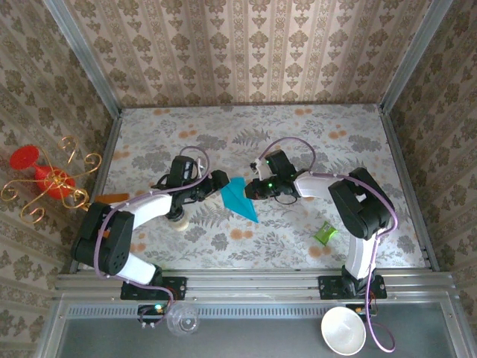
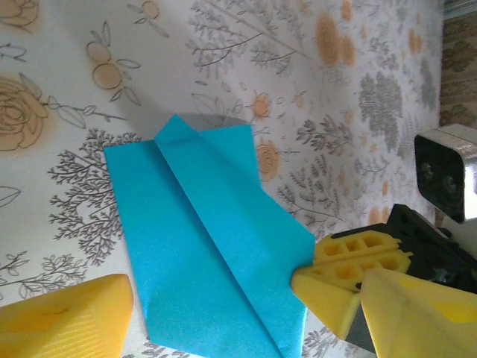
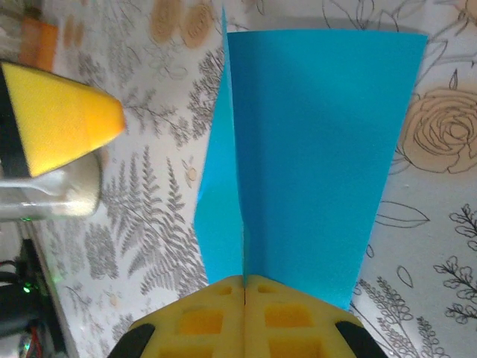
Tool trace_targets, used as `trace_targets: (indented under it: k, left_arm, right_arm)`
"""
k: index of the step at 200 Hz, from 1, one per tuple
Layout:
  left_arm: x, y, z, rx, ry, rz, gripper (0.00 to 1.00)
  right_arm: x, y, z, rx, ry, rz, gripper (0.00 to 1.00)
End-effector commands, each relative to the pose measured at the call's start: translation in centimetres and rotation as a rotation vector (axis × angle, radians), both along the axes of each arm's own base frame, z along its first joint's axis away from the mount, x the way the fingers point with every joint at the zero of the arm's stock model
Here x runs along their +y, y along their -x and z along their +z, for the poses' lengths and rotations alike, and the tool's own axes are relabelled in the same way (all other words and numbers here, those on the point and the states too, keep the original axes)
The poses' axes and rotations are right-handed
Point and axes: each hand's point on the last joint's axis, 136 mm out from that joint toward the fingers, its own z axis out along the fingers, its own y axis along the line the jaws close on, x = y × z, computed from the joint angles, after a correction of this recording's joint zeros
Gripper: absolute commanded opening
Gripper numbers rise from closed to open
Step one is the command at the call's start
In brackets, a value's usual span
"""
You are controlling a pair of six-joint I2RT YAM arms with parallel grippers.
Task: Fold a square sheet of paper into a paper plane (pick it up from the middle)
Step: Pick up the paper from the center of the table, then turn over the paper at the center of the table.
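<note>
**Fig. 1.** The paper plane (image 1: pixel 238 200) lay near the middle of the worktop (image 1: pixel 298 134), between the two pincers. The left pincer (image 1: pixel 218 181) stood just beside its left side. The right pincer (image 1: pixel 253 188) touched its right side, an edge of the plane between the fingers (image 3: pixel 223 321). A small wrapper (image 1: pixel 325 234) lay well to the right, nearer the front. A flat mat (image 1: pixel 112 198) lay at the left edge. Before the arm bases stood a cup (image 1: pixel 182 319), left, and a bowl (image 1: pixel 343 330), right.
</note>
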Motion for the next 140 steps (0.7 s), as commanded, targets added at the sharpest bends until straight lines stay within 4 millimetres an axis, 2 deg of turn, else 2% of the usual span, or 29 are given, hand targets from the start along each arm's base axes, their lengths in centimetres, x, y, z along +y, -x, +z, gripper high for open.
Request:
trace_targets:
  k: [1, 44, 86, 93, 117, 140]
  left_arm:
    - [-1.1, 0.0, 3.2, -0.095, 0.096, -0.050, 0.82]
    - [-2.7, 0.5, 7.1, -0.180, 0.244, -0.102, 0.83]
    - [-4.1, 0.7, 10.9, -0.223, 0.353, -0.167, 0.81]
    - [-5.3, 1.6, 11.5, -0.222, 0.366, -0.213, 0.80]
    - [-6.4, 2.5, 12.9, -0.255, 0.380, -0.287, 0.76]
    - [-6.7, 2.7, 13.5, -0.259, 0.389, -0.296, 0.66]
  right_arm:
    - [0.2, -1.2, 5.3, -0.086, -0.146, -0.053, 0.03]
    - [-0.9, -2.1, 11.4, -0.111, -0.368, -0.205, 0.02]
    - [-1.3, -2.6, 16.1, -0.116, -0.551, -0.280, 0.02]
    - [-1.2, -2.7, 16.8, -0.115, -0.579, -0.282, 0.02]
    - [-0.9, -2.8, 18.3, -0.117, -0.651, -0.272, 0.03]
    - [-0.9, -2.7, 18.6, -0.106, -0.664, -0.267, 0.03]
